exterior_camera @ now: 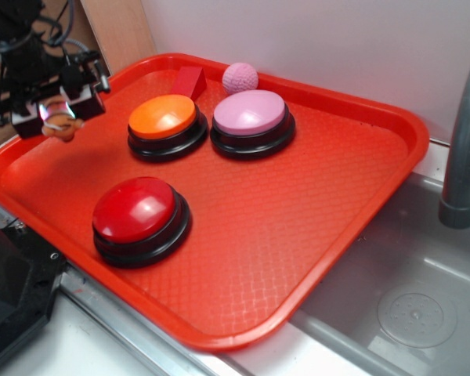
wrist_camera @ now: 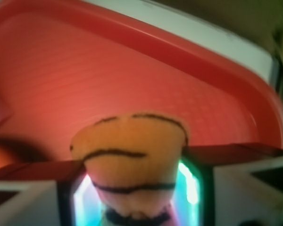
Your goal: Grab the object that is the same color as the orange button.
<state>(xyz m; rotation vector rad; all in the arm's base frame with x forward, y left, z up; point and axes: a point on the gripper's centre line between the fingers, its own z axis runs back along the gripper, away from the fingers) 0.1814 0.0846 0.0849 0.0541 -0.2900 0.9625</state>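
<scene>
The pincer [exterior_camera: 56,116] is clamped on the small orange ball [exterior_camera: 60,124], holding it in the air above the far left corner of the red tray [exterior_camera: 298,235]. In the wrist view the ball [wrist_camera: 132,160] fills the middle, wedged between the two fingers [wrist_camera: 35,188], its dark lines plain; the squeeze appears to pinch its lower part narrower, which suggests it is soft. A pale shine shows at it in the exterior view, light from the glowing fingertips. It looks lifted clear of the tray, so the grab seems made.

Just beside it stands the orange button [exterior_camera: 163,117], matching its colour. The pink button [exterior_camera: 251,113] sits next, touching or nearly so. Behind them lie a red block [exterior_camera: 189,81] and a pink ball [exterior_camera: 240,77]. The red button [exterior_camera: 137,210] stands nearer the front. A grey sink [exterior_camera: 407,305] lies right of the tray.
</scene>
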